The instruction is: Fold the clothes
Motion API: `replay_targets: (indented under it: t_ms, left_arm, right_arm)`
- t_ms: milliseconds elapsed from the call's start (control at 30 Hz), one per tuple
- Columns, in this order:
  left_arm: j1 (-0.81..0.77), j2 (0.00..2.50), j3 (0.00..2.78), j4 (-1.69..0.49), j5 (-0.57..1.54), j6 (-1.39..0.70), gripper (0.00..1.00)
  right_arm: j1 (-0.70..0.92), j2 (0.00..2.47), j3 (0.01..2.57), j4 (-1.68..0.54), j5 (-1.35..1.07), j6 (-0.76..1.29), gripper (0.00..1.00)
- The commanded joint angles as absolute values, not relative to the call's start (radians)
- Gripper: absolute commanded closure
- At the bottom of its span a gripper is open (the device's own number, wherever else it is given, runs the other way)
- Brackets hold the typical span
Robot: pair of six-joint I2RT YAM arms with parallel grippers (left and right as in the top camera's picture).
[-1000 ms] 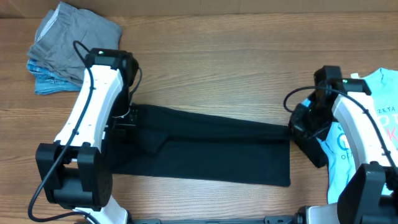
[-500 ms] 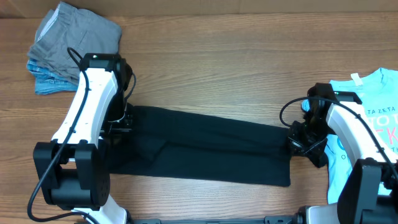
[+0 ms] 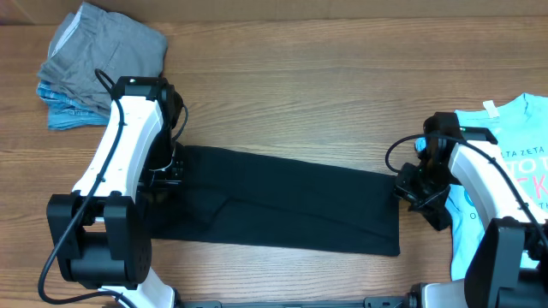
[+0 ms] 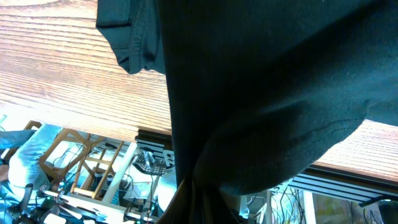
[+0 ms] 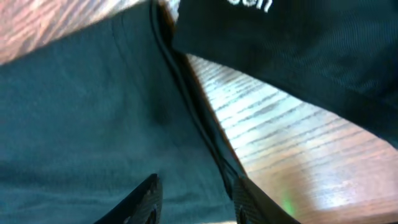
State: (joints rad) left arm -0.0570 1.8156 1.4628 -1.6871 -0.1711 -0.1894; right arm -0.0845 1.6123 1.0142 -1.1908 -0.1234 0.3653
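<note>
Black T-shirt (image 3: 291, 201): folded into a long band on the near half of the table (image 3: 325, 77). Its long axis runs left to right, with the left end slightly closer to the far edge.
Left tool (image 3: 171, 168): closed, pinching the band's left end; cloth drapes across its camera.
Right tool (image 5: 196, 196): at the band's right end, fingers partly apart over the black cloth, not pinching it.
Light-blue tee (image 3: 527, 128): at the table's right edge, partly under the right arm. Small dark print reads "ZETA"; the pink letters are cut off.
Grey piece (image 3: 107, 47): far-left corner, lying on a blue piece (image 3: 62, 111).

Black T-shirt (image 3: 291, 205) in a long flat band; grey clothes (image 3: 107, 51) top-left, light-blue tee (image 3: 527, 124) right.
</note>
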Motion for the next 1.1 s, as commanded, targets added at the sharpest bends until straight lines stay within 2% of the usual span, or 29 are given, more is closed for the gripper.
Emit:
replay_targets:
  t_ms: [0, 200, 567, 700, 800, 867, 1067]
  left_arm:
    - [-0.052, 1.782, 1.454, -1.691, -0.167, -0.215, 0.97]
    - [-0.052, 1.782, 1.454, -1.691, -0.167, -0.215, 0.96]
    - [-0.052, 1.782, 1.454, -1.691, -0.172, -0.215, 0.95]
    - [-0.052, 1.782, 1.454, -1.691, -0.176, -0.218, 0.95]
    - [-0.052, 1.782, 1.454, -1.691, -0.184, -0.223, 0.95]
    - [-0.052, 1.782, 1.454, -1.691, -0.195, -0.233, 0.95]
    - [-0.052, 1.782, 1.453, -1.691, -0.222, -0.251, 0.95]
  right_arm:
    - [-0.088, 1.596, 0.973, -1.153, -0.113, 0.362, 0.57]
    - [-0.088, 1.596, 0.962, -0.992, -0.113, 0.363, 0.55]
    - [-0.088, 1.626, 0.937, -0.919, -0.118, 0.363, 0.56]
    - [-0.088, 1.646, 0.92, -0.897, -0.184, 0.361, 0.66]
    - [-0.088, 1.645, 0.926, -0.891, -0.189, 0.34, 0.87]
    - [-0.088, 1.645, 0.936, -0.892, -0.184, 0.329, 0.96]
    - [-0.088, 1.645, 0.976, -0.86, -0.164, 0.329, 0.96]
